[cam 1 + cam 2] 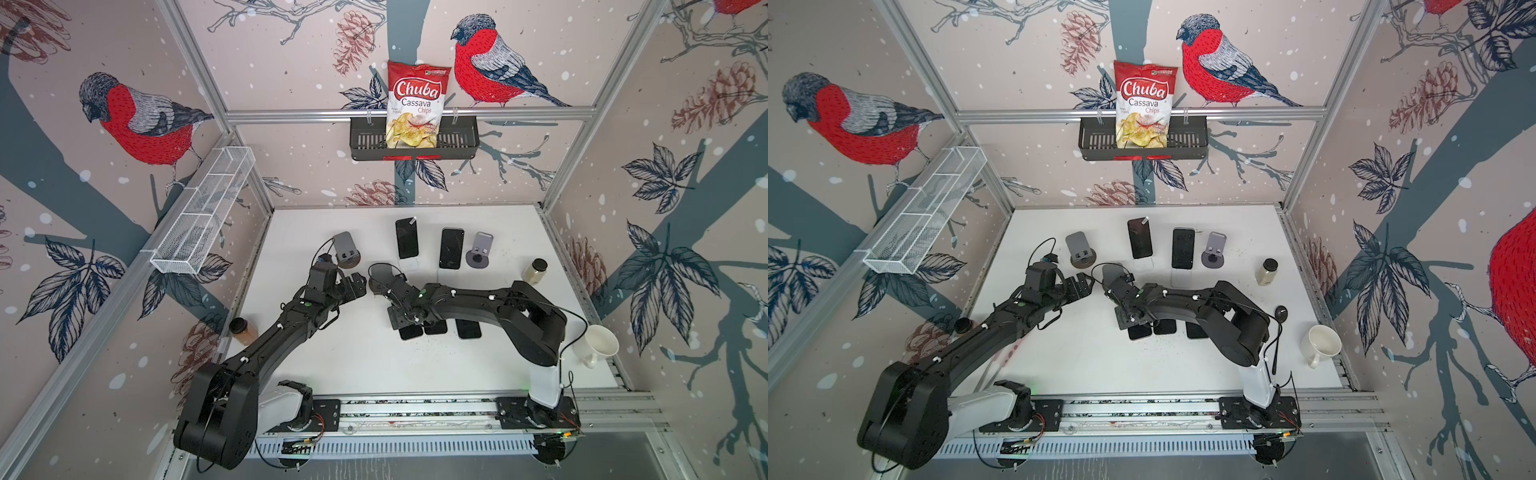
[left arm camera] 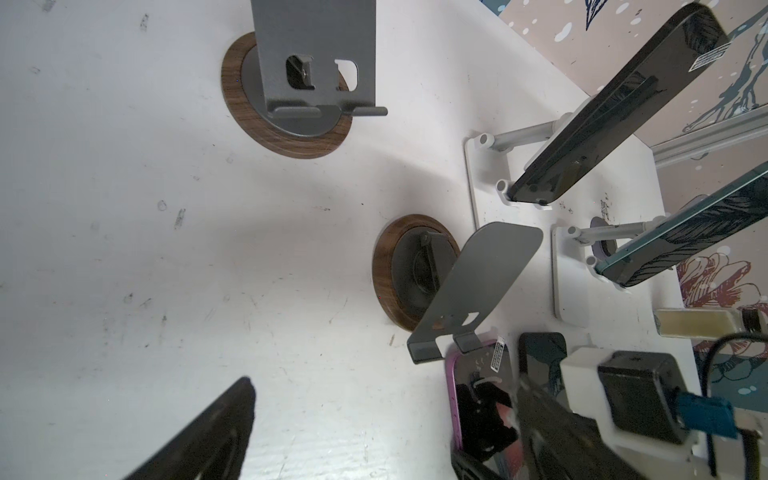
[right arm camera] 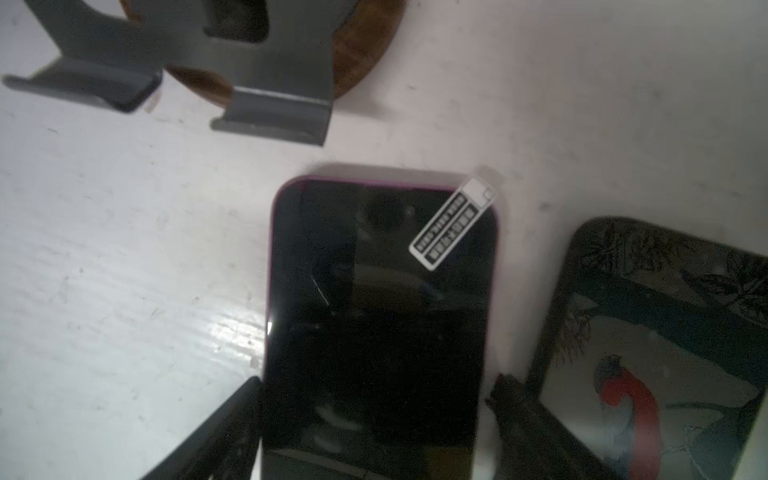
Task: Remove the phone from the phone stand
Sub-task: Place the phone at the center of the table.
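The right gripper, jaws wide, straddles the purple-edged phone. The phone lies flat and screen-up on the table, just in front of the empty grey stand and clear of the stand's lips. Its long axis runs from the gripper toward the stand. One finger flanks each long edge; whether either touches cannot be told. The left gripper, likewise wide and empty, hovers just beside the same stand, farther from the phone. Judged: the phone is off the stand, so the right arm should clear upward or back along that axis, not sideways.
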Robot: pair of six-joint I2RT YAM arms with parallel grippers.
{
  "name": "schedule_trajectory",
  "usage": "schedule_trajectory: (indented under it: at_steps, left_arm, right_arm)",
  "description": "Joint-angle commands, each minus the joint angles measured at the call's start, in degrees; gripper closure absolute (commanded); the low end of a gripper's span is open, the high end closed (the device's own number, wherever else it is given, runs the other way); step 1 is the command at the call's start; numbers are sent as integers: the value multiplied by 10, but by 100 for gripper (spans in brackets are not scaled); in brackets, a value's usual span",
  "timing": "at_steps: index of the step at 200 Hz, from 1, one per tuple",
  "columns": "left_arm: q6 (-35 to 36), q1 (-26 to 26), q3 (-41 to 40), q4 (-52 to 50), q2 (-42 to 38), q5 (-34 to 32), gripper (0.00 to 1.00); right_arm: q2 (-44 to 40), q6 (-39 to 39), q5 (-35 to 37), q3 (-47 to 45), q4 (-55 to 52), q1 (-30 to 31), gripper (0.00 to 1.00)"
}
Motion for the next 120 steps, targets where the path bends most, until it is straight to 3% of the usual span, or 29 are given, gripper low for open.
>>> schedule_trajectory:
  at_steps: [1,63,120]
  left_arm:
    - [3,-4,8,11,6,-3,4]
    - [11,-27,47,-28,22,-54,3]
    - [2,-67,89,-31,66,-74,5]
  right_arm:
    - [-11,-5,-1,7,-18,-1,7]
    - [-64,-26,0,28,-4,-16,4]
    - [-161,-24,25,-26,0,-80,3]
